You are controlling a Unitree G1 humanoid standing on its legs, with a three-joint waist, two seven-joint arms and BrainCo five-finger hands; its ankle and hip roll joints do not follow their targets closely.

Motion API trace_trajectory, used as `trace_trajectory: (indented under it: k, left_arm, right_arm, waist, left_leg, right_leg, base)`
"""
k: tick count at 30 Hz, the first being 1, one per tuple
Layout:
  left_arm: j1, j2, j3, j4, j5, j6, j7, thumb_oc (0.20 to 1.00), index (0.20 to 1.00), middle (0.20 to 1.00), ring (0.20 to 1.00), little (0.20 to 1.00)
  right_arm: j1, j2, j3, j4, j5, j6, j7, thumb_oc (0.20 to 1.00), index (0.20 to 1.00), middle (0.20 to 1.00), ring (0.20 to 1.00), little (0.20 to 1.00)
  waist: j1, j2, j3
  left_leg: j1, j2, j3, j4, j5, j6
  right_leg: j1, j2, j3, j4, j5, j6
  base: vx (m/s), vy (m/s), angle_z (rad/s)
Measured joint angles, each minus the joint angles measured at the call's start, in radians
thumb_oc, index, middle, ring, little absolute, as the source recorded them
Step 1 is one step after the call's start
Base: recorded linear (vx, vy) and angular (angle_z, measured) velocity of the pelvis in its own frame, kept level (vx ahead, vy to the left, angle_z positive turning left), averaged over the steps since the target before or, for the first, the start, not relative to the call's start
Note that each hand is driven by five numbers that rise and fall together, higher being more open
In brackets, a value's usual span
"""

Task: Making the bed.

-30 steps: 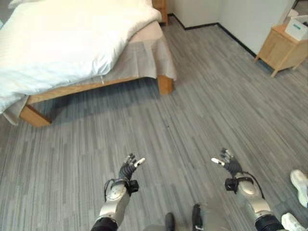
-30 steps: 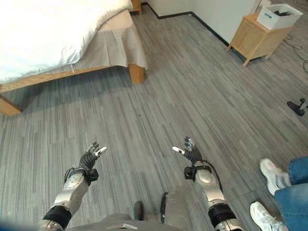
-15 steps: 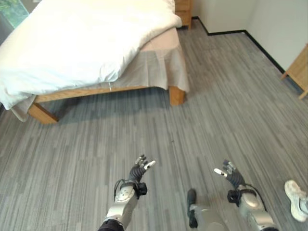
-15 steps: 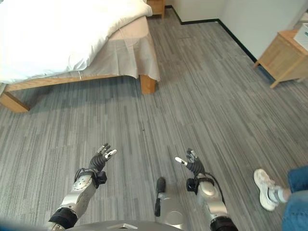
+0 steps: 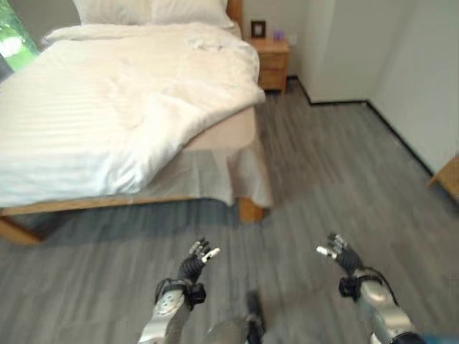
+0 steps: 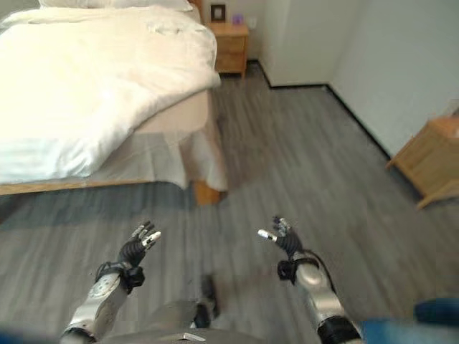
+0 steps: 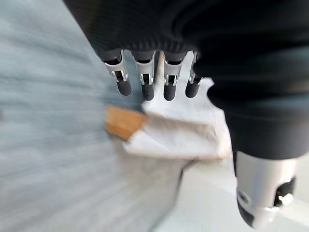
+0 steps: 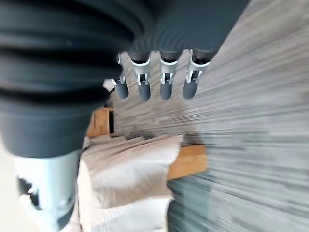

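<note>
Nearest in, both hands are raised over the grey plank floor [image 5: 337, 179] with nothing in them. The left hand [image 5: 195, 262] has its fingers straight and slightly fanned, thumb apart; the right hand [image 5: 338, 254] matches it, loosely spread and empty. In the wrist views each row of fingertips [image 7: 146, 91] hangs straight, with the bed's corner in sight beyond them.

Ahead of the hands, and straight in front of the robot, comes the near corner of the bed: a wooden leg [image 5: 249, 210] under a beige skirt [image 5: 215, 172] that hangs loose. The left hand is the nearer of the two to that corner, though both are well apart from it, floor lying between.

Farther on, the white duvet [image 5: 122, 107] lies rumpled, sagging over the near side and pulled back at the foot corner so the beige layer shows. The bed's long axis runs away from the robot toward the pillows [image 5: 150, 11] at the far end, a wooden nightstand [image 5: 271, 61] just beside them. My read: the approach isn't finished, and the duvet's near-corner edge looks like the first reach.
</note>
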Motion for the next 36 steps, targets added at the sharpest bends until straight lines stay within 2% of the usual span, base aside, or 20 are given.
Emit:
trace_trajectory:
  k: [2, 3, 4, 5, 7, 8, 9, 10, 11, 14, 17, 18, 19, 20, 22, 23, 25, 30, 32, 36]
  left_arm:
    - [-0.057, -0.013, -0.028, 0.012, 0.000, -0.002, -0.013, 1.000, 1.000, 1.000, 1.000, 1.000]
    - [-0.117, -0.016, -0.063, 0.021, 0.000, -0.001, -0.027, 1.000, 1.000, 1.000, 1.000, 1.000]
    - [-0.168, -0.013, -0.071, 0.001, -0.001, -0.003, -0.051, 1.000, 1.000, 1.000, 1.000, 1.000]
    - [-0.176, -0.005, -0.070, 0.001, -0.001, -0.004, -0.060, 1.000, 1.000, 1.000, 1.000, 1.000]
    - [-0.180, -0.002, -0.069, 0.013, -0.040, -0.002, -0.082, 1.000, 1.000, 1.000, 1.000, 1.000]
    - [-0.188, 0.017, -0.070, 0.004, -0.059, -0.002, -0.102, 1.000, 1.000, 1.000, 1.000, 1.000]
    - [-0.180, 0.057, -0.090, -0.004, -0.062, 0.000, -0.119, 1.000, 1.000, 1.000, 1.000, 1.000]
    - [-0.133, 0.048, -0.080, 0.007, -0.070, 0.002, -0.133, 1.000, 1.000, 1.000, 1.000, 1.000]
    - [-0.076, 0.047, -0.078, -0.018, -0.070, 0.001, -0.143, 1.000, 1.000, 1.000, 1.000, 1.000]
    - [0.030, 0.072, -0.078, -0.071, -0.127, 0.011, -0.204, 1.000, 1.000, 1.000, 1.000, 1.000]
    - [0.063, 0.076, -0.101, -0.070, -0.146, 0.036, -0.227, 1.000, 1.000, 1.000, 1.000, 1.000]
    - [0.064, 0.084, -0.114, -0.072, -0.146, 0.036, -0.233, 1.000, 1.000, 1.000, 1.000, 1.000]
    - [0.064, 0.088, -0.125, -0.073, -0.146, 0.036, -0.237, 1.000, 1.000, 1.000, 1.000, 1.000]
    - [0.069, 0.099, -0.146, -0.074, -0.146, 0.037, -0.248, 1.000, 1.000, 1.000, 1.000, 1.000]
    - [0.069, 0.093, -0.151, -0.081, -0.145, 0.044, -0.252, 1.000, 1.000, 1.000, 1.000, 1.000]
    - [0.071, 0.093, -0.150, -0.087, -0.145, 0.044, -0.254, 1.000, 1.000, 1.000, 1.000, 1.000]
    - [0.064, 0.093, -0.150, -0.087, -0.145, 0.044, -0.256, 1.000, 1.000, 1.000, 1.000, 1.000]
    - [0.050, 0.097, -0.124, -0.090, -0.145, 0.044, -0.261, 1.000, 1.000, 1.000, 1.000, 1.000]
    - [0.047, 0.103, -0.120, -0.090, -0.148, 0.043, -0.266, 1.000, 1.000, 1.000, 1.000, 1.000]
    - [0.053, 0.106, -0.165, -0.078, -0.156, 0.045, -0.285, 1.000, 1.000, 1.000, 1.000, 1.000]
  right_arm:
    - [0.022, 0.026, -0.008, -0.010, -0.007, -0.008, 0.009, 1.000, 1.000, 1.000, 1.000, 1.000]
    - [0.043, 0.023, -0.011, -0.009, -0.010, -0.001, 0.022, 1.000, 1.000, 1.000, 1.000, 1.000]
    - [0.060, 0.007, -0.012, -0.009, -0.022, 0.006, 0.036, 1.000, 1.000, 1.000, 1.000, 1.000]
    - [0.061, -0.004, -0.012, -0.010, -0.023, 0.006, 0.043, 1.000, 1.000, 1.000, 1.000, 1.000]
    - [0.085, -0.054, -0.023, -0.034, -0.023, 0.008, 0.061, 1.000, 1.000, 1.000, 1.000, 1.000]
    - [0.098, -0.062, -0.047, -0.046, -0.023, 0.007, 0.064, 1.000, 1.000, 1.000, 1.000, 1.000]
    - [0.110, -0.049, -0.071, -0.048, -0.023, 0.008, 0.064, 1.000, 1.000, 1.000, 1.000, 1.000]
    - [0.093, -0.076, -0.084, -0.045, -0.025, 0.017, 0.064, 1.000, 1.000, 1.000, 1.000, 1.000]
    - [0.076, -0.101, -0.101, -0.069, -0.025, 0.015, 0.065, 1.000, 1.000, 1.000, 1.000, 1.000]
    - [-0.083, -0.230, -0.148, -0.178, -0.049, -0.009, 0.075, 1.000, 1.000, 1.000, 1.000, 1.000]
    - [-0.179, -0.269, -0.189, -0.243, -0.065, -0.042, 0.077, 1.000, 1.000, 1.000, 1.000, 1.000]
    - [-0.180, -0.270, -0.189, -0.267, -0.065, -0.050, 0.077, 1.000, 1.000, 1.000, 1.000, 1.000]
    - [-0.180, -0.270, -0.188, -0.280, -0.065, -0.059, 0.078, 1.000, 1.000, 1.000, 1.000, 1.000]
    - [-0.176, -0.263, -0.179, -0.288, -0.065, -0.067, 0.079, 1.000, 1.000, 1.000, 1.000, 1.000]
    - [-0.154, -0.270, -0.175, -0.297, -0.091, -0.064, 0.086, 1.000, 1.000, 1.000, 1.000, 1.000]
    - [-0.148, -0.282, -0.176, -0.301, -0.110, -0.064, 0.088, 1.000, 1.000, 1.000, 1.000, 1.000]
    - [-0.154, -0.325, -0.174, -0.289, -0.161, -0.064, 0.085, 1.000, 1.000, 1.000, 1.000, 1.000]
    - [-0.325, -0.433, -0.077, -0.128, -0.283, -0.039, 0.068, 1.000, 1.000, 1.000, 1.000, 1.000]
    - [-0.514, -0.506, 0.070, -0.053, -0.353, -0.027, 0.064, 1.000, 1.000, 1.000, 1.000, 1.000]
    - [-0.799, -0.494, 0.213, 0.158, -0.421, -0.023, 0.042, 1.000, 1.000, 1.000, 1.000, 1.000]
  waist:
    - [-0.040, 0.019, 0.007]
    - [-0.088, 0.051, 0.016]
    - [-0.096, 0.076, 0.024]
    - [-0.100, 0.081, 0.028]
    - [-0.134, 0.093, 0.027]
    - [-0.129, 0.060, 0.026]
    - [-0.132, -0.016, 0.018]
    - [-0.097, -0.003, -0.005]
    - [-0.088, -0.012, -0.019]
    - [-0.048, -0.015, -0.031]
    - [-0.046, -0.035, -0.032]
    - [-0.045, -0.039, -0.036]
    - [-0.045, -0.030, -0.039]
    - [-0.042, -0.014, -0.055]
    - [-0.043, -0.002, -0.062]
    - [-0.046, -0.012, -0.068]
    - [-0.054, 0.009, -0.061]
    - [-0.049, 0.043, -0.040]
    - [-0.042, 0.047, -0.026]
    - [0.000, 0.034, -0.017]
  left_leg:
    - [0.097, -0.016, -0.075, -0.006, -0.070, -0.013]
    - [0.135, -0.012, -0.171, -0.010, -0.096, -0.024]
    - [0.209, -0.005, -0.259, -0.044, -0.111, -0.053]
    - [0.250, -0.003, -0.311, -0.059, -0.123, -0.070]
    - [0.308, 0.034, -0.446, -0.059, -0.163, -0.106]
    - [0.342, 0.026, -0.482, -0.045, -0.177, -0.129]
    - [0.368, -0.014, -0.498, -0.001, -0.192, -0.155]
    - [0.379, 0.014, -0.458, 0.039, -0.221, -0.193]
    - [0.371, 0.040, -0.443, 0.083, -0.248, -0.223]
    - [0.272, 0.035, -0.424, 0.037, -0.242, -0.203]
    - [0.210, 0.021, -0.440, -0.025, -0.197, -0.148]
    - [0.200, 0.024, -0.440, -0.049, -0.180, -0.148]
    - [0.193, 0.037, -0.440, -0.067, -0.159, -0.147]
    - [0.186, 0.072, -0.433, -0.073, -0.087, -0.150]
    - [0.202, 0.088, -0.417, -0.104, -0.076, -0.172]
    - [0.207, 0.081, -0.411, -0.109, -0.076, -0.174]
    - [0.209, 0.081, -0.412, -0.109, -0.073, -0.180]
    - [0.221, 0.075, -0.438, -0.104, -0.073, -0.180]
    - [0.220, 0.072, -0.448, -0.106, -0.073, -0.181]
    - [0.216, 0.069, -0.468, -0.109, -0.073, -0.181]
  right_leg:
    - [-0.242, -0.045, 0.107, 0.204, -0.035, -0.044]
    - [-0.386, -0.062, 0.138, 0.178, -0.086, -0.080]
    - [-0.494, -0.114, 0.144, -0.108, -0.086, -0.103]
    - [-0.503, -0.120, 0.160, -0.315, -0.063, -0.117]
    - [-0.419, -0.045, 0.383, -0.833, 0.027, -0.049]
    - [-0.395, -0.034, 0.418, -0.862, 0.077, -0.082]
    - [-0.360, -0.049, 0.400, -0.789, 0.201, -0.186]
    - [-0.329, -0.052, 0.385, -0.758, 0.219, -0.106]
    - [-0.291, -0.032, 0.374, -0.785, 0.196, -0.128]
    - [-0.191, -0.011, 0.357, -0.964, 0.236, -0.159]
    - [-0.152, 0.024, 0.366, -0.970, 0.213, -0.130]
    - [-0.146, 0.041, 0.367, -0.975, 0.174, -0.123]
    - [-0.136, 0.061, 0.354, -0.975, 0.151, -0.131]
    - [-0.137, 0.085, 0.324, -0.975, 0.125, -0.125]
    - [-0.135, 0.083, 0.270, -0.971, 0.144, -0.147]
    - [-0.136, 0.077, 0.262, -0.973, 0.156, -0.165]
    - [-0.133, 0.077, 0.262, -0.973, 0.162, -0.175]
    - [-0.118, 0.071, 0.252, -0.970, 0.166, -0.180]
    - [-0.119, 0.067, 0.246, -0.971, 0.164, -0.177]
    - [-0.117, 0.061, 0.227, -0.975, 0.155, -0.164]
  base:
    - [0.43, -0.066, 0.90]
    - [0.64, -0.269, 2.20]
    - [0.65, -0.324, 2.22]
    - [0.53, -0.312, 2.06]
    - [0.22, -0.185, 2.20]
    - [0.27, -0.205, 2.35]
    - [0.21, -0.142, 1.72]
    - [0.18, -0.130, 1.20]
    - [0.16, -0.106, 0.46]
    - [0.13, -0.081, 0.15]
    - [0.08, -0.033, -0.06]
    - [0.06, -0.011, -0.27]
    - [0.09, -0.006, -0.51]
    - [0.07, 0.000, -0.55]
    - [0.06, 0.003, -0.41]
    - [0.03, 0.006, -0.18]
    - [0.02, 0.007, -0.07]
    - [0.00, 0.002, 0.05]
    - [0.00, 0.006, 0.15]
    - [-0.04, 0.007, 0.15]
